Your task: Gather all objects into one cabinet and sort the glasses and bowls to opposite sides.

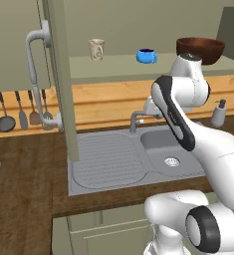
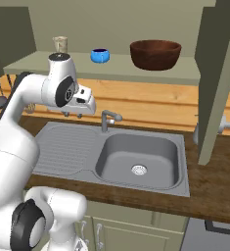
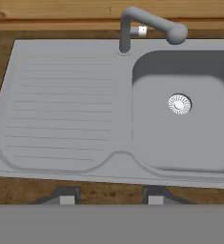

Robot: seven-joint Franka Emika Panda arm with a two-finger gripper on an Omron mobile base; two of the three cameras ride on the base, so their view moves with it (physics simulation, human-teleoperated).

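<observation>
The olive-green cabinet stands open, its shelf [image 1: 118, 67] [image 2: 87, 66] above the counter and its door [image 1: 63, 74] [image 2: 214, 73] swung out. On the shelf a pale beige patterned cup [image 1: 96, 49] [image 2: 60, 44] stands at the left. A squat blue cup [image 1: 146, 56] [image 2: 100, 55] sits near the middle. A wide dark-brown bowl [image 1: 200, 50] [image 2: 155, 54] rests at the right. My gripper [image 3: 109, 196] [image 2: 76, 112] hangs below the shelf, pointing down over the sink's drainboard. It is open, with nothing between its fingertips [image 3: 66, 196].
A grey sink [image 3: 180, 119] [image 2: 136, 157] with a drainboard [image 3: 61, 105] and a faucet [image 3: 147, 24] [image 2: 109, 117] lies under the hand. A soap dispenser [image 1: 218, 113] stands at the right. Utensils [image 1: 24, 112] hang on the wall at the left. The door's long grey handle [image 1: 34, 74] juts out.
</observation>
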